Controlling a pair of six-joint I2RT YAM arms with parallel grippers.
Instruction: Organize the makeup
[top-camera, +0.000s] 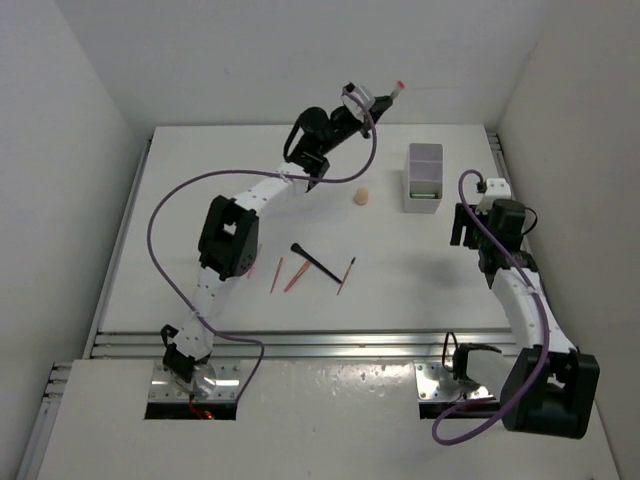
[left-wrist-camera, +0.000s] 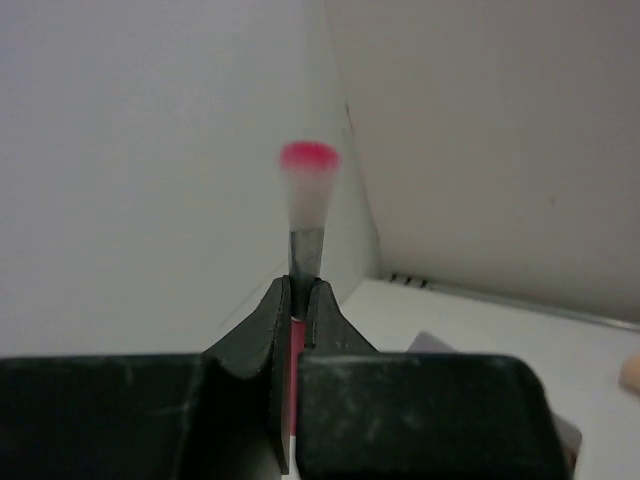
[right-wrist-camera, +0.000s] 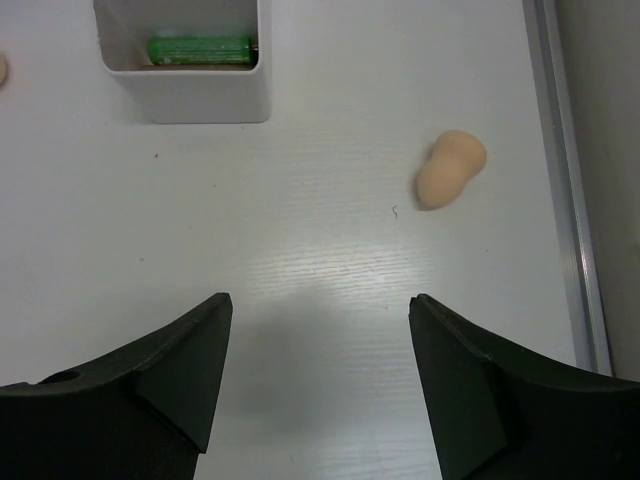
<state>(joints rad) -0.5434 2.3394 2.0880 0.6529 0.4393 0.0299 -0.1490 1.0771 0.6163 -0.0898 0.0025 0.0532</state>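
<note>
**Q:** In the top view, what looked risky?

**A:** The left claw (top-camera: 376, 101) was shut on a pink-tipped brush (top-camera: 394, 91) and held it high over the back edge of the surface (top-camera: 200, 160), close to the rear wall. A slip there would likely have dropped the brush well short of the white box (top-camera: 424, 177). The left arm stretched far forward, with its elbow raised. Three pencils (top-camera: 297, 277) and a black brush (top-camera: 310, 258) lay near the front edge, and a beige sponge (top-camera: 362, 196) lay beside the box.

**Q:** And the left wrist view?

**A:** Only the tips of the left claw (left-wrist-camera: 300, 300) pinched the pink-tipped brush (left-wrist-camera: 308, 190), at its metal collar. I judged that such a narrow hold could let it pivot or slide out. The brush stood upright, pointing away from the camera.

**Q:** The right wrist view?

**A:** The right claw (right-wrist-camera: 320, 302) was spread open, holding nothing, and pointed down at bare surface. A second sponge (right-wrist-camera: 450, 170) lay off to one side near the right edge rail, not between the fingers. Closing there would have caught nothing, and a nudge could have pushed the sponge against the rail. A green tube (right-wrist-camera: 200, 50) lay inside the box (right-wrist-camera: 190, 100).
</note>
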